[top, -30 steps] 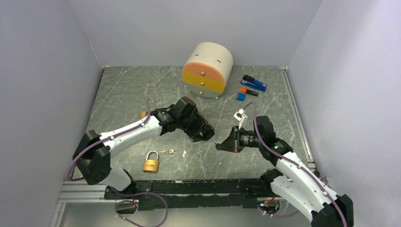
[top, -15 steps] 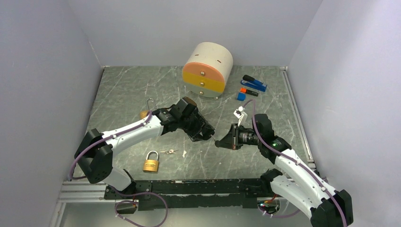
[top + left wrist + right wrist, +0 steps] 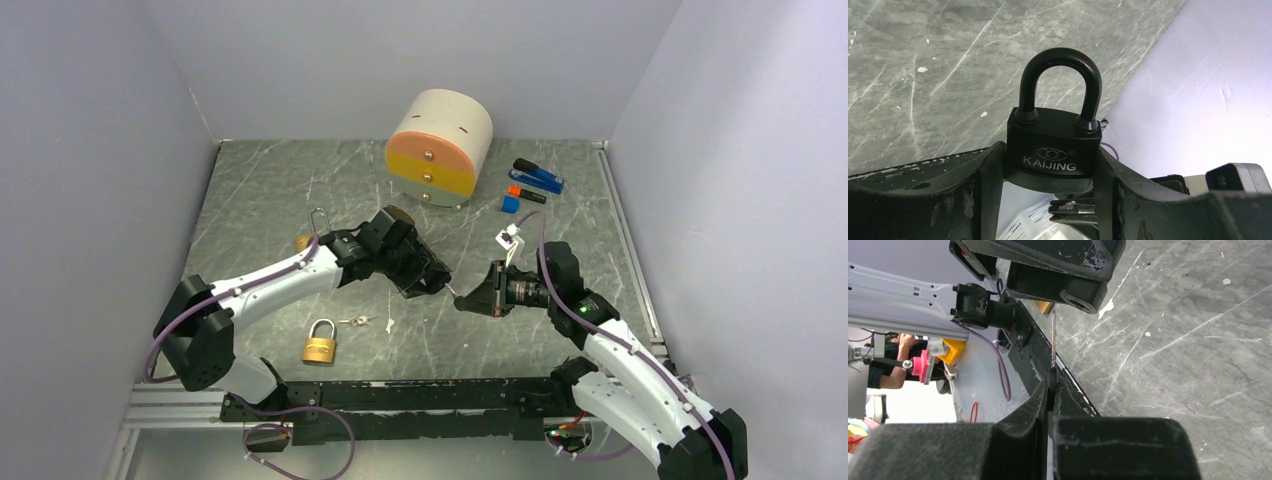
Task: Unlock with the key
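Pincer on the left (image 3: 1048, 167) squeezes a black padlock (image 3: 1053, 145) marked KAIJING. Right pincer (image 3: 1052, 385) pinches a thin key (image 3: 1053, 337) poking out ahead.

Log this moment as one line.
left end effector: holding black padlock, shackle closed | right end effector: shut on key | key: tip near padlock, not inserted

Grey marbled surface (image 3: 260, 190), scratched. Near front: brass padlock (image 3: 320, 343), keys (image 3: 357, 321) just beside it. At back: round drawer unit (image 3: 438, 148). To its right: stapler (image 3: 540, 178), marker (image 3: 527, 194), blue block (image 3: 510, 204).
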Robot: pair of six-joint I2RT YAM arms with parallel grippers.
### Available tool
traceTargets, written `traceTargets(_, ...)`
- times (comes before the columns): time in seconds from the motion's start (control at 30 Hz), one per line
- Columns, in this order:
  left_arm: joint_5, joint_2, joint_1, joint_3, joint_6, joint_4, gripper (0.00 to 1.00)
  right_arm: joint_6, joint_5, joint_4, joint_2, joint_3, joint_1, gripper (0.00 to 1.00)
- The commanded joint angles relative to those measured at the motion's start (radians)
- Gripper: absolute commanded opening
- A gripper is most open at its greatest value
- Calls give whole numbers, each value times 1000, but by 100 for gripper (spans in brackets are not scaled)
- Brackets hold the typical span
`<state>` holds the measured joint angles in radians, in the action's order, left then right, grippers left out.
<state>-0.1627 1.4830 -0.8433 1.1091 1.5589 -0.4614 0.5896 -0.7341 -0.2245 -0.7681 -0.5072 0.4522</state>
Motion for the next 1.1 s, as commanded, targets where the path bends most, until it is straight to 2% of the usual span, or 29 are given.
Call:
traceTargets(0.0,16,-62,-4,11,17,49,3,3,-32,59,-8,-3,-1,0)
traceTargets(0.63,-36,-31,-4,8,17,98,2,-24,-29,65,-104,-25,0,0)
traceTargets(1.07,-33,-24,-3,9,10,87,3,31,-5,124,-142,-36,-1,0)
